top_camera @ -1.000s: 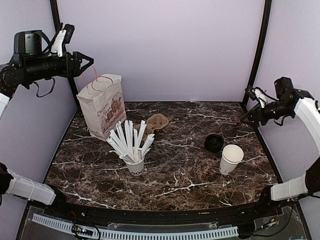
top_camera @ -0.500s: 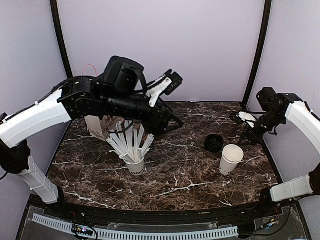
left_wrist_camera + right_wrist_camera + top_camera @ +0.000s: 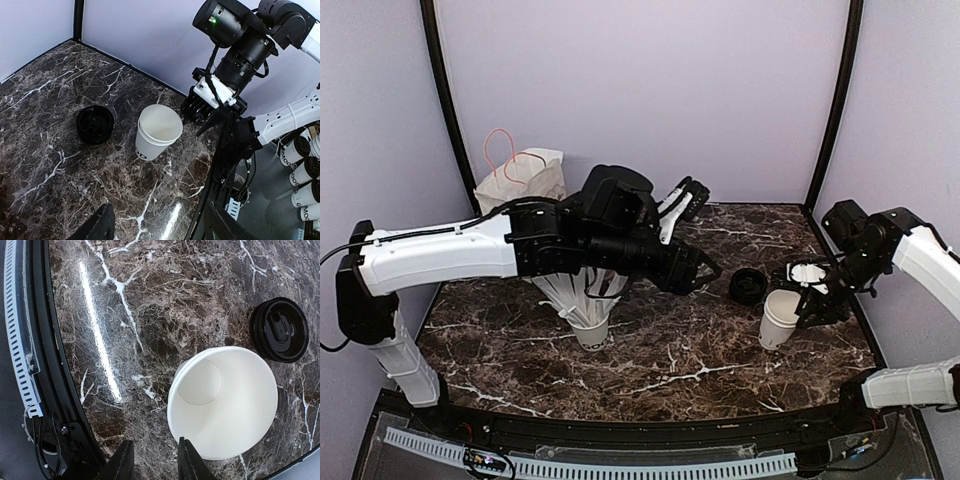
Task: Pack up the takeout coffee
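The worktop [image 3: 700,350] has a dark brown-black marble pattern with irregular white veins. The paper cup [image 3: 780,318] is white inside and out, with small dark print near the base outside. The lid [image 3: 748,286] is black throughout. The paper bag [image 3: 525,178] is white, and its cord handles [image 3: 500,150] are red-pink. The straw cup [image 3: 590,333] is white and holds white wrapped straws [image 3: 560,295]. The left arm [image 3: 440,255] and right arm [image 3: 932,258] have white link covers and black joints. The left pincer [image 3: 705,272] and right pincer [image 3: 152,462] have black fingers. The walls [image 3: 640,90] are pale lilac, with black corner posts [image 3: 838,100].
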Robot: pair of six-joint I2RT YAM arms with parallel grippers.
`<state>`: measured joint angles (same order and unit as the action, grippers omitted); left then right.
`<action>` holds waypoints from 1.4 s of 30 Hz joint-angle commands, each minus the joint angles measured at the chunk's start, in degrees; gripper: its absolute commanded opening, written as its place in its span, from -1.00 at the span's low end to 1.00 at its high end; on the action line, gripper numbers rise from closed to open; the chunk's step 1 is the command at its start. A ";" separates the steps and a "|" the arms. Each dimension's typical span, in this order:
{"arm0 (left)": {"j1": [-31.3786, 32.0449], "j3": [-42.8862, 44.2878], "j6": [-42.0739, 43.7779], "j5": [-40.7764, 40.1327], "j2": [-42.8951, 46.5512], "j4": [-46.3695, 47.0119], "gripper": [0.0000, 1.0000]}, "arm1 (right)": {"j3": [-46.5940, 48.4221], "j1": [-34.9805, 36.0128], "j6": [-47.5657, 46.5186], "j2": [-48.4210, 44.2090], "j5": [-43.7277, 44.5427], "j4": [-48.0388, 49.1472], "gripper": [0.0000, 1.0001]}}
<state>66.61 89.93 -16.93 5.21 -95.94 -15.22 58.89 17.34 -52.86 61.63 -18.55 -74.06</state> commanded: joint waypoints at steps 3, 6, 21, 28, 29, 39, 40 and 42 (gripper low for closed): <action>0.10 2.63 -3.91 0.72 -3.35 7.53 0.26 | 0.06 3.82 0.94 1.42 3.83 3.19 -0.37; 0.10 4.54 -3.44 0.73 -4.92 6.80 0.26 | -0.10 4.60 0.96 2.17 4.30 3.24 -0.37; 0.01 2.11 -7.46 -3.56 -3.30 6.90 0.28 | -2.03 6.36 2.30 5.70 5.62 7.40 -0.53; 0.01 -2.26 -8.07 -4.29 0.19 10.54 0.29 | -1.05 6.55 2.65 7.52 5.26 7.39 -0.64; 0.01 -2.46 -8.05 -4.45 0.34 10.55 0.29 | -0.96 6.63 2.74 7.68 5.27 7.31 -0.64; 0.01 -2.73 -8.39 -4.44 0.39 10.77 0.29 | -1.15 6.95 4.26 7.69 6.61 7.89 -0.84; 0.01 -2.61 -8.67 -5.31 0.29 10.76 0.29 | -1.19 6.93 4.46 7.79 6.78 7.99 -0.87; 0.01 -2.50 -9.06 -6.38 0.07 10.79 0.29 | -1.26 6.95 4.92 7.73 7.26 8.41 -0.94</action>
<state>66.61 87.90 -24.88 0.78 -98.17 -5.85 57.45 23.66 -49.39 69.34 -12.19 -67.07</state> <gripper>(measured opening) 0.644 0.059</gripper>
